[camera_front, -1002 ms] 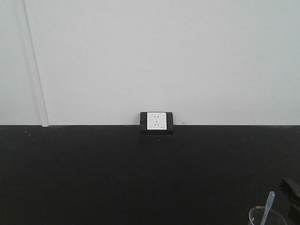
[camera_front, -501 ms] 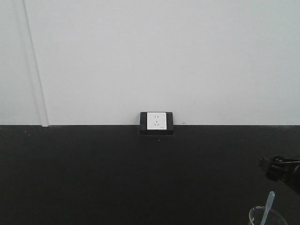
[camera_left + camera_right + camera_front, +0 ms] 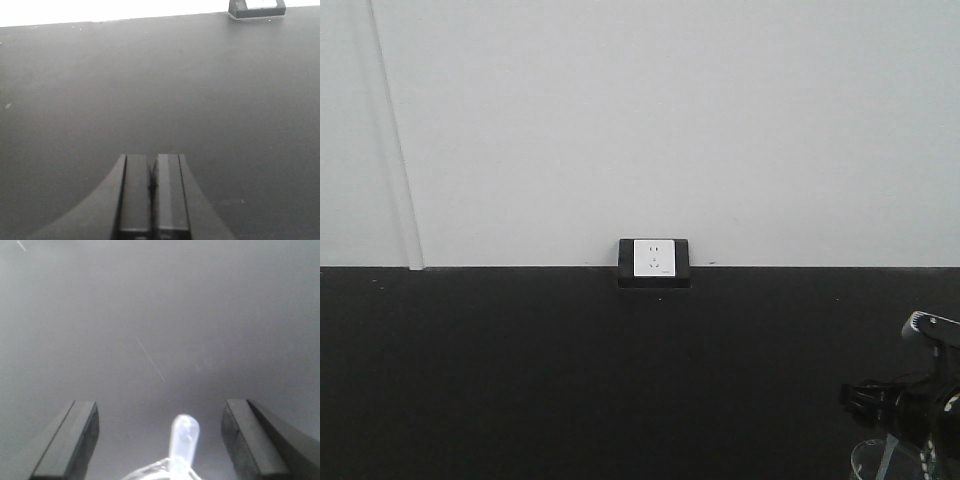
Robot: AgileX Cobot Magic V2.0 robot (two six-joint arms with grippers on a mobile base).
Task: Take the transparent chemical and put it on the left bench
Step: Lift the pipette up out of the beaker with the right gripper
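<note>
**A:** Exterior front-facing view: the right gripper (image 3: 895,405) hangs over a beaker (image 3: 865,460) at the table's (image 3: 570,380) near right corner, hiding the top of what stands in it.

**B:** Left wrist view?

**A:** The left gripper (image 3: 152,161) is clenched on nothing, above the table.

**B:** Right wrist view?

**A:** Its fingers (image 3: 75,437) are spread wide. The transparent chemical (image 3: 184,432) stands in the beaker between them, touching neither, nearer the picture's right finger. I'd centre, sink lower, pinch the stem gently, then lift straight.
</note>
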